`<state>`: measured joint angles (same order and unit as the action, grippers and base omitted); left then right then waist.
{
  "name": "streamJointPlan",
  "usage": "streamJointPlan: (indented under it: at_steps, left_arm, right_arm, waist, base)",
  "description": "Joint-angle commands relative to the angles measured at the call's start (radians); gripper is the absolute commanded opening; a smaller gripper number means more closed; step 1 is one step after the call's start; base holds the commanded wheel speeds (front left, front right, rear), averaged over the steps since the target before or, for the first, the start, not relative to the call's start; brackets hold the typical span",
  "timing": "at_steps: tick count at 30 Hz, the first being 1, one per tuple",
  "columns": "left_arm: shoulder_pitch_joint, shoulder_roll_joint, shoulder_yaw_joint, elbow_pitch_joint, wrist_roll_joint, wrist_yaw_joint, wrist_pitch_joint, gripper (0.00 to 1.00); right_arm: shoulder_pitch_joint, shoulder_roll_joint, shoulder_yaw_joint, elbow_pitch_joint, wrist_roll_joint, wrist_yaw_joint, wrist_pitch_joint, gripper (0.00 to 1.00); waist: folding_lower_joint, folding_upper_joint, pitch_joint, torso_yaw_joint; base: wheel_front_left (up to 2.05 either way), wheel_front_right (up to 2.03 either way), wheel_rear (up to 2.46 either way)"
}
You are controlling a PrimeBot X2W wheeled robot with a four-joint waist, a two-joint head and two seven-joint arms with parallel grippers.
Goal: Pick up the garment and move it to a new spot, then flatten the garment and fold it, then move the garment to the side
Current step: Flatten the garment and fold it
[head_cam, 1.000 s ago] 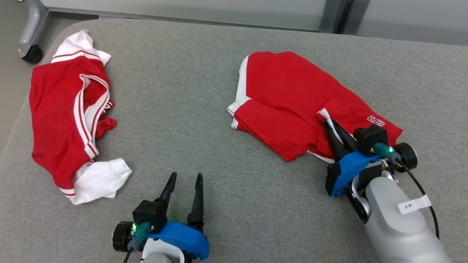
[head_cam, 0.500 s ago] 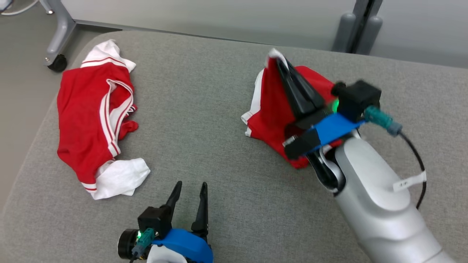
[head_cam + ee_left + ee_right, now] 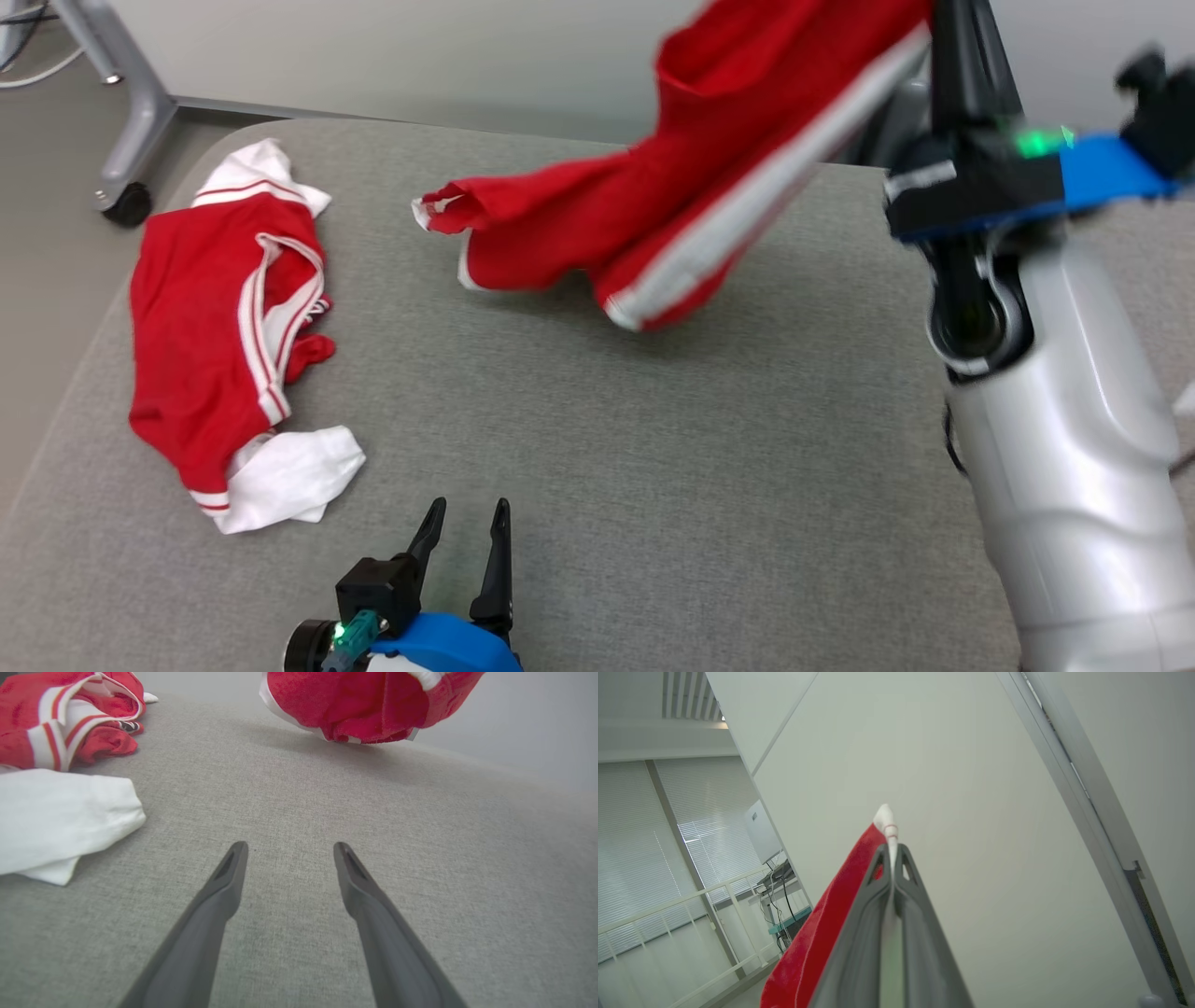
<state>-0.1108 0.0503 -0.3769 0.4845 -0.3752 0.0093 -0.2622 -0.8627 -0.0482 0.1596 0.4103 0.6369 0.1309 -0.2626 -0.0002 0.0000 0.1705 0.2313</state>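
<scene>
Head view first: right gripper [image 3: 962,47] is way up at 1 o'clock, fingers pointing to 12 and pinched together on the top edge of the red garment [image 3: 691,196]. The garment hangs stretched out, its long axis running on a diagonal from 1 o'clock down toward 8, with the white stripe following that same line. One loose end sticks out toward 9 o'clock. Its low end sits right at the grey padded surface [image 3: 653,467]; can't tell if it touches or just clears it. The whole thing is a bit motion-blurred. A second red-and-white garment [image 3: 215,327] lies crumpled at 9 o'clock, well apart from the first. Left gripper [image 3: 467,532] is at 6 o'clock with its fingers spread, nothing between them. There's a white tag [image 3: 1184,401] by the right arm at 3 o'clock, too cut off to read.

Left wrist view: left gripper [image 3: 289,847] has its jaws wide apart over the bare grey padded surface [image 3: 420,858]. The garment's [image 3: 355,704] bunched low end is at 12 o'clock, and the second red-and-white garment [image 3: 70,718] is at 10.

Right wrist view: right gripper [image 3: 893,851] is clamped tight on the garment [image 3: 822,938]. A bit of white hem [image 3: 885,814] pokes past the fingertips toward 12, and the red cloth falls away to 7 o'clock.
</scene>
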Motion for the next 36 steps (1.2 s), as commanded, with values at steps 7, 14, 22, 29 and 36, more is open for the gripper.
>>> streamJointPlan:
  at_steps: [7, 14, 22, 29, 36]
  left_arm:
    - [-0.033, 0.000, 0.000, -0.017, 0.007, -0.006, -0.004, 1.00]
    - [-0.061, 0.000, 0.000, -0.015, 0.020, -0.011, -0.004, 1.00]
    - [-0.091, 0.000, -0.017, -0.012, 0.029, -0.034, -0.004, 1.00]
    - [-0.174, 0.000, -0.096, 0.001, 0.004, -0.070, -0.004, 1.00]
    - [-0.276, 0.001, -0.153, 0.091, -0.037, -0.082, -0.004, 1.00]
  right_arm:
    - [0.308, -0.034, -0.371, 0.259, -0.256, 0.000, -0.003, 0.45]
    - [0.463, -0.037, -0.567, 0.265, -0.486, 0.000, -0.003, 1.00]
    - [0.552, -0.016, -0.363, 0.034, -0.654, 0.000, -0.003, 1.00]
    - [0.601, -0.009, -0.273, -0.003, -0.642, 0.000, -0.003, 1.00]
    - [0.586, -0.005, -0.231, -0.009, -0.614, 0.000, -0.003, 1.00]
  waist:
    - [0.0002, 0.0000, 0.021, -0.067]
    - [0.0002, 0.0000, 0.032, -0.114]
    - [0.0002, 0.0000, 0.032, -0.163]
    - [0.0002, 0.0000, 0.062, -0.221]
    - [0.0002, 0.0000, 0.121, -0.303]
  base:
    - [0.00, 0.00, 0.00]
    - [0.00, 0.00, 0.00]
    - [0.00, 0.00, 0.00]
    - [0.00, 0.00, 0.00]
    - [0.00, 0.00, 0.00]
